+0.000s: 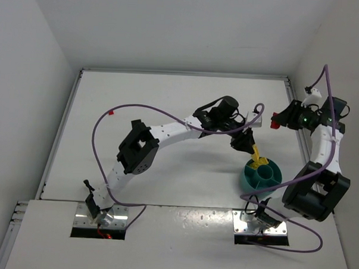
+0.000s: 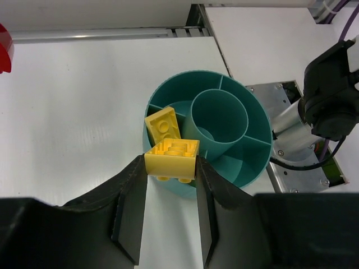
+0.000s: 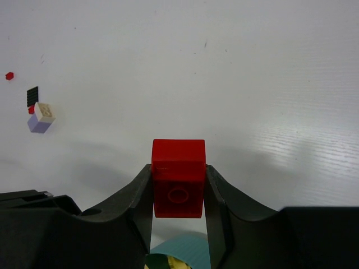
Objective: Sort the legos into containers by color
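White tabletop (image 2: 73, 112); I note left gripper (image 2: 171, 165) clamping a yellow plastic brick (image 2: 171, 158), long axis pointing forward, over round teal plastic bowl (image 2: 255, 120); right gripper (image 3: 178, 175) clamping red plastic brick (image 3: 178, 159), long axis pointing forward.

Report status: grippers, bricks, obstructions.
Left gripper shut on yellow brick above teal bowl rim. Right gripper shut on red brick. Second yellow brick inside. Nothing blocking.

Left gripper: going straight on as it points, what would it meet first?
Probably the loose yellow lego lying in the teal bowl's near compartment, with the held yellow lego touching it first; depth is unclear.
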Motion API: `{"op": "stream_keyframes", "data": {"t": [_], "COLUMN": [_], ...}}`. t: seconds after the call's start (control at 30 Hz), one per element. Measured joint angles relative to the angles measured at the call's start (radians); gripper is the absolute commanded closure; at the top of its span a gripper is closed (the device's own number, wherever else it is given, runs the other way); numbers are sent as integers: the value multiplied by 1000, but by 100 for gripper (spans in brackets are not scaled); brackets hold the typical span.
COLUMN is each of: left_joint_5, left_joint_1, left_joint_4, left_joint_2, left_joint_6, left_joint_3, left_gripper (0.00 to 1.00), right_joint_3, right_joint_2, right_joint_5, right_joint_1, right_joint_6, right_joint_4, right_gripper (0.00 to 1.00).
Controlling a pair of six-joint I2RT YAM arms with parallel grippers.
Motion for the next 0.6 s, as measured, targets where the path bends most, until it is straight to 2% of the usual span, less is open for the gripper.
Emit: {"op": "stream_keyframes", "data": {"t": [0.33,0.6], "left_joint_5": [-19,-11], "left_joint_1": [0,-1], "left_joint_4": [-38,-91], "left_joint_2": [65,74], "left_joint_6": [5,60], "left_joint_3": [77,81], "left_gripper": [96,92], "right_joint_3": [-7,-7], "right_joint_2": [-19,-19], "right_joint_5": [-13,-14], "right_joint_1": [-16,-22], "right_joint_6": [17,17], "right_joint_4": [0,-6], "right_gripper": [100,100]}}
